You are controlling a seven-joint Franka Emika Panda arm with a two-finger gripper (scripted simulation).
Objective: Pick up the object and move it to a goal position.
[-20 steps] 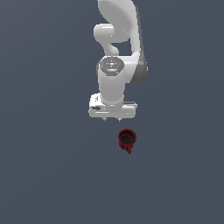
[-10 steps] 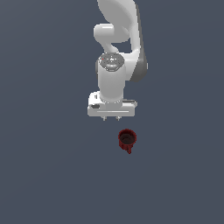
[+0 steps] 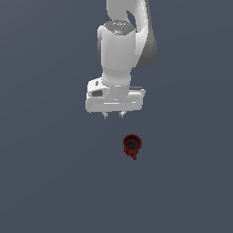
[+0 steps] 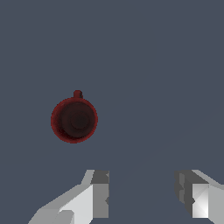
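Observation:
The object, a small dark red mug (image 3: 132, 145) with a dark inside and a stubby handle, stands upright on the grey floor; the wrist view also shows the mug (image 4: 74, 120) from above. My white gripper (image 3: 113, 116) hangs above the floor, short of the mug and toward the exterior view's left of it. Its two fingers (image 4: 99, 194) stand apart with nothing between them, so my gripper (image 4: 142, 197) is open. The mug lies outside the gap between the fingers.
A plain dark grey floor (image 3: 50, 182) spreads all around. The white arm (image 3: 125, 41) rises above the gripper toward the top of the exterior view.
The gripper has come higher. The mug has not moved.

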